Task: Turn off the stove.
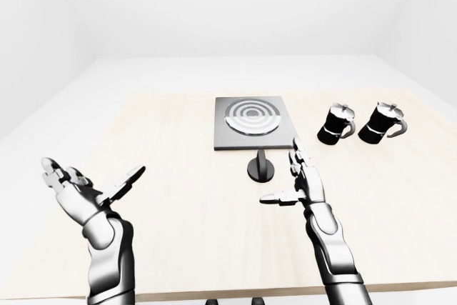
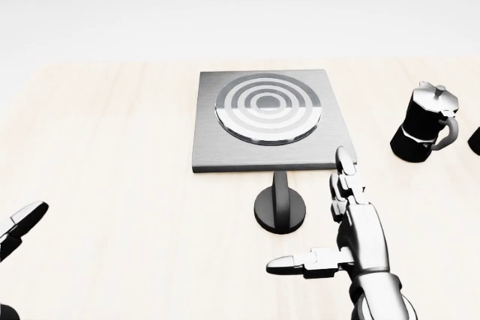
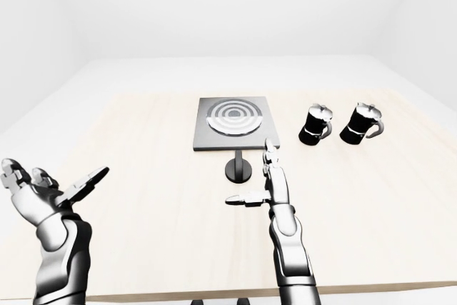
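Right hand, metallic and five-fingered, hovers spread wide and empty, fingers pointing up-frame, thumb jutting left. Just left of it and slightly higher in the head view sits the black round stove knob, its raised bar running up-frame toward the grey square stove plate. Left hand, open palm-up, is at far lower left, well apart; the right is clearly nearer.
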### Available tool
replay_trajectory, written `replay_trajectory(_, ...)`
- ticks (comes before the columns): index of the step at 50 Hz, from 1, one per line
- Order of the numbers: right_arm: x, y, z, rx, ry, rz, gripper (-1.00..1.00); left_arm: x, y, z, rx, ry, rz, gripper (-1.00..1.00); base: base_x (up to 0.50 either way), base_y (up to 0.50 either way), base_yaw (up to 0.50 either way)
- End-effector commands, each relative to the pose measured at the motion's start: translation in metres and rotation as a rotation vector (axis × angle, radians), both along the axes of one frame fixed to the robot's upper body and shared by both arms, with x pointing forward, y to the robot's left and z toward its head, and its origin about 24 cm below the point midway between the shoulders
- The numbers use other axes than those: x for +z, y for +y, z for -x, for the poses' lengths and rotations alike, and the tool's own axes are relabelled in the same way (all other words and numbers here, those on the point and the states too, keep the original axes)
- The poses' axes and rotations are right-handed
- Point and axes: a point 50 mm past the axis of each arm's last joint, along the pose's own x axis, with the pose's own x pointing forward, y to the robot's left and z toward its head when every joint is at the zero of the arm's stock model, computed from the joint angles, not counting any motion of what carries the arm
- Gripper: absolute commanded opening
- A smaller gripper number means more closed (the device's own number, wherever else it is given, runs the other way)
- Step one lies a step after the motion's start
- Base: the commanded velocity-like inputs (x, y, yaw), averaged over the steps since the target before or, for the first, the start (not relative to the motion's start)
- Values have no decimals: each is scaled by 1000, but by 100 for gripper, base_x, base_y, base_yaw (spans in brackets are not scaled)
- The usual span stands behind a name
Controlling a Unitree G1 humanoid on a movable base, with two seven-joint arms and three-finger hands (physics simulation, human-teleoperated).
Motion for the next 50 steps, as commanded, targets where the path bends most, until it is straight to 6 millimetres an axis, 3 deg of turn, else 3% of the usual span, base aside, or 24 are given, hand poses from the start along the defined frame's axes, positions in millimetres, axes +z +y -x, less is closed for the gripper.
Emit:
replay_trajectory(1, 1, 0, 0, -4, -3, 8, 100, 1, 34, 45, 212, -25, 29, 100, 0, 0, 0)
replay_trajectory(8, 1, 1, 0, -1, -3, 15, 100, -9, 55, 58, 295, -38, 139, 100, 0, 0, 0)
replay_trajectory(15, 0, 1, -1, -1, 4, 23, 100, -11, 69, 71, 345, -25, 135, 100, 0, 0, 0)
replay_trajectory(19, -1, 2, -2, -2, 15, 26, 100, -11, 67, 63, 325, 3, 111, 100, 0, 0, 0)
replay_trajectory(50, -1, 2, -2, -2, 15, 26, 100, -11, 67, 63, 325, 4, 110, 100, 0, 0, 0)
